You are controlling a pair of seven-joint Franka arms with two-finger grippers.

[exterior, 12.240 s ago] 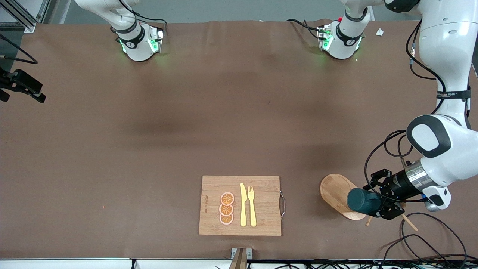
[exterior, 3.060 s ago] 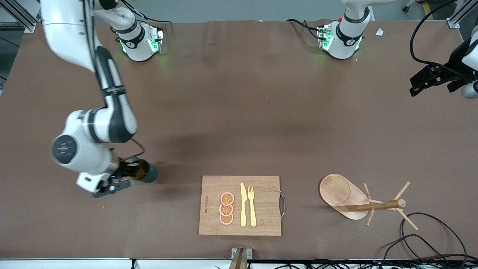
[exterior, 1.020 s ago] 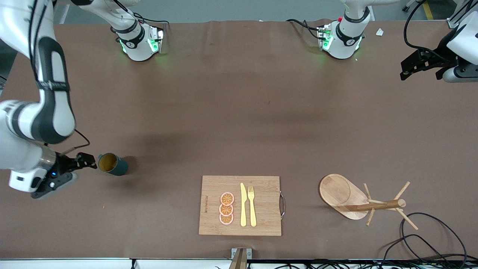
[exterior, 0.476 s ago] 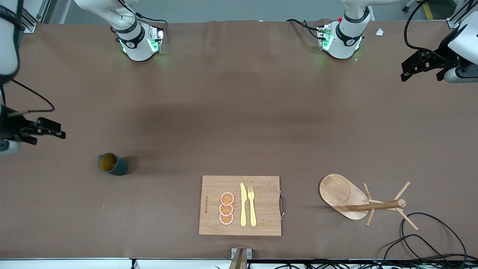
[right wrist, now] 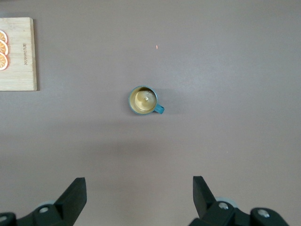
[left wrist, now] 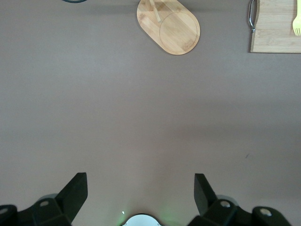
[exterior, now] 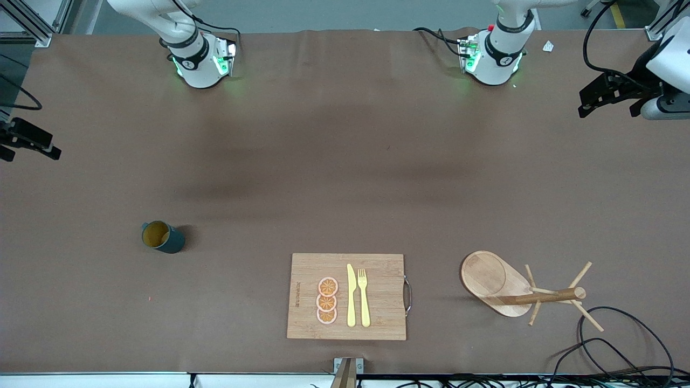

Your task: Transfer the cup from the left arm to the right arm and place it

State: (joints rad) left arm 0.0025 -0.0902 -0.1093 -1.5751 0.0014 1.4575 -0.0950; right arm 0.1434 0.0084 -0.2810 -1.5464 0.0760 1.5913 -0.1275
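Teal mug [exterior: 162, 237]: upright on the table toward the right arm's end, held by nothing. Right hand [exterior: 28, 141]: empty, fingers spread, at that table edge. Left hand [exterior: 604, 97]: empty, spread, waiting. Placing appears complete; nothing further needed.

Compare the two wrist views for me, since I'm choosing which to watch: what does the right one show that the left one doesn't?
Only the right wrist view shows the cup, standing upright on the table, and orange slices on the cutting board. Only the left wrist view shows the peg rack, the board's metal handle and a yellow fork. Both share the brown table, part of the board, and open fingers holding nothing.
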